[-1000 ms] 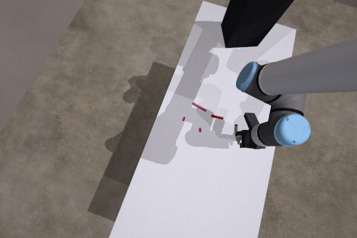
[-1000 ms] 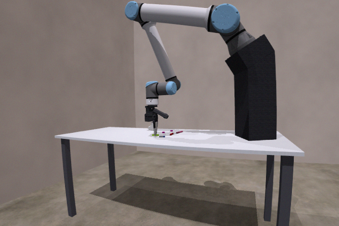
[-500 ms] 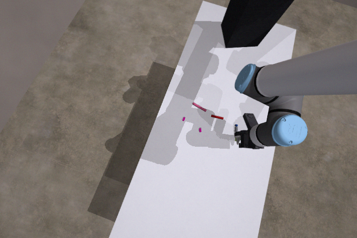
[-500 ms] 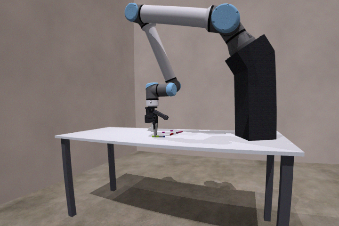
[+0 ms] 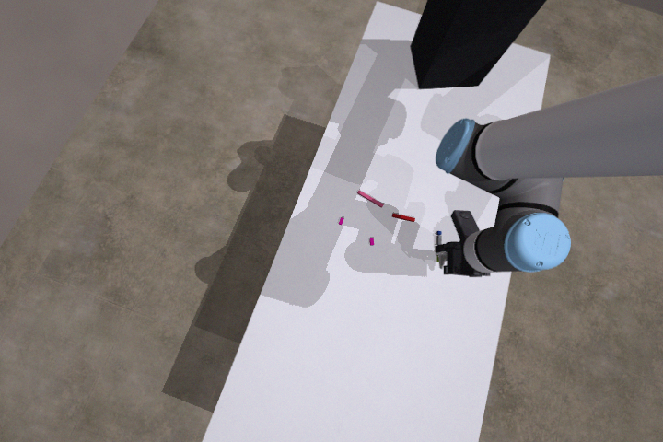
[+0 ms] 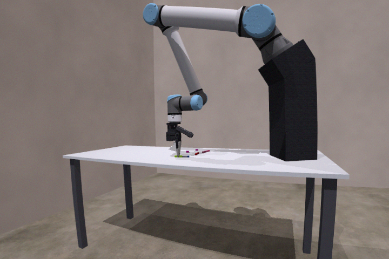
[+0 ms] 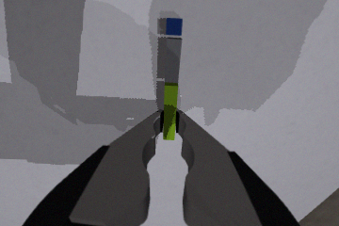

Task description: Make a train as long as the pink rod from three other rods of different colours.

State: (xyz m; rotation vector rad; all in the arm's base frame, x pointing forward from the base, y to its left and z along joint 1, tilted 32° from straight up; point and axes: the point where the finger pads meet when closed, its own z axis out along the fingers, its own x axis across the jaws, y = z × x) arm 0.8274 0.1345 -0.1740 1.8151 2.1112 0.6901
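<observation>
My gripper [image 5: 436, 261] [image 6: 178, 155] [image 7: 169, 112] is shut on the lime rod [image 6: 180, 156] [image 7: 170, 101], low at the table top. The lime rod points at the grey rod [image 5: 437, 240] [image 6: 185, 156] [image 7: 172, 61]; their ends meet or almost meet in the wrist view. The blue rod [image 5: 438, 233] [image 6: 188, 156] [image 7: 174, 26] lies beyond the grey rod's other end, in line, with a very thin gap. The pink rod [image 5: 369, 199] [image 6: 206, 151] lies apart, farther in on the table. The fingers hide part of the lime rod.
A red rod [image 5: 403, 217] [image 6: 196, 153] lies between the pink rod and the line of rods, apart from both. Two magenta rods [image 5: 341, 221] [image 5: 371, 241] [image 6: 196, 149] [image 6: 187, 151] lie farther off. The black robot stand [image 5: 458, 46] [image 6: 296, 116] is at one table end.
</observation>
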